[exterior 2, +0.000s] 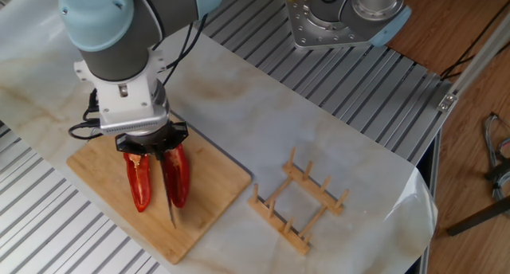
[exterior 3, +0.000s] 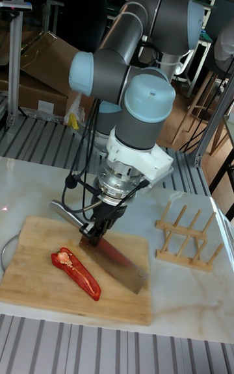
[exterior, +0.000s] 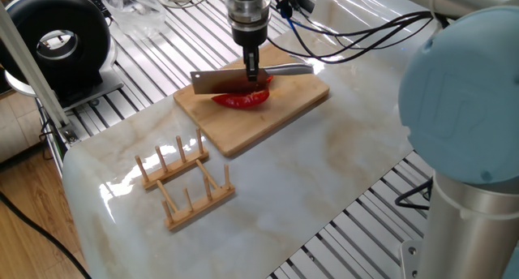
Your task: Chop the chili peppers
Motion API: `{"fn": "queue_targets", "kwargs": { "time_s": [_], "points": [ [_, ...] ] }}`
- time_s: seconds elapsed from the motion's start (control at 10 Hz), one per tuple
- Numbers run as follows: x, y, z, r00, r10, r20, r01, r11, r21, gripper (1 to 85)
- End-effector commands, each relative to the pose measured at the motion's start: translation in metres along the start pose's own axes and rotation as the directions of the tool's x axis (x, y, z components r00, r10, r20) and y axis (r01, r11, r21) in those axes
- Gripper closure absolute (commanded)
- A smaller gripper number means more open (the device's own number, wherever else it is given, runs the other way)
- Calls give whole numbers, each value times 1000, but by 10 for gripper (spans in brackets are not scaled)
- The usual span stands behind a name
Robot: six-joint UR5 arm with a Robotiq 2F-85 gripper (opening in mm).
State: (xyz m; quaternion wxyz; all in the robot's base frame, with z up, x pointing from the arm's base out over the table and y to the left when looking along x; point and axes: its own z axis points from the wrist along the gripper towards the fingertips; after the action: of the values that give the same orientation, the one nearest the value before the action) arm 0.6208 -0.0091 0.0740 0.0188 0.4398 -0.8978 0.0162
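Two glossy red chili peppers (exterior 2: 138, 181) lie side by side as long halves on a wooden cutting board (exterior 2: 207, 198). My gripper (exterior 2: 151, 150) hangs over their upper ends, shut on the top of a cleaver's blade, near the handle. The cleaver's blade (exterior 2: 169, 210) stands edge-down in the gap between the left half and the right half (exterior 2: 178, 177). In one fixed view the blade hides most of the far half, below the gripper (exterior: 253, 68). The tall fixed view has one half (exterior 3: 78, 272) left of the blade (exterior 3: 117, 262), which hides the other, under the gripper (exterior 3: 96, 231).
A wooden peg rack (exterior 2: 299, 202) stands on the marble table right of the board, also rack (exterior: 185, 182). A black round device (exterior: 57, 40) sits at the far left corner. Cables (exterior: 340, 36) trail behind the board. The arm's base (exterior 2: 343, 19) is at the table's far edge.
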Motion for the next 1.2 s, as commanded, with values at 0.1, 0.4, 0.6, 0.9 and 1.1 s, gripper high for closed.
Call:
{"fn": "queue_targets", "kwargs": {
  "time_s": [0.1,0.4,0.6,0.9,1.1],
  "points": [
    [-8,20,-5,1000,19,13,-19,1000,-24,843],
    [-12,28,-6,1000,-24,20,25,999,-38,843],
    [-14,34,-5,998,-66,25,67,996,-50,843],
    [-13,37,-7,997,-72,27,73,996,-59,843],
    [-15,43,-7,994,-102,29,103,992,-76,843]
  ]
}}
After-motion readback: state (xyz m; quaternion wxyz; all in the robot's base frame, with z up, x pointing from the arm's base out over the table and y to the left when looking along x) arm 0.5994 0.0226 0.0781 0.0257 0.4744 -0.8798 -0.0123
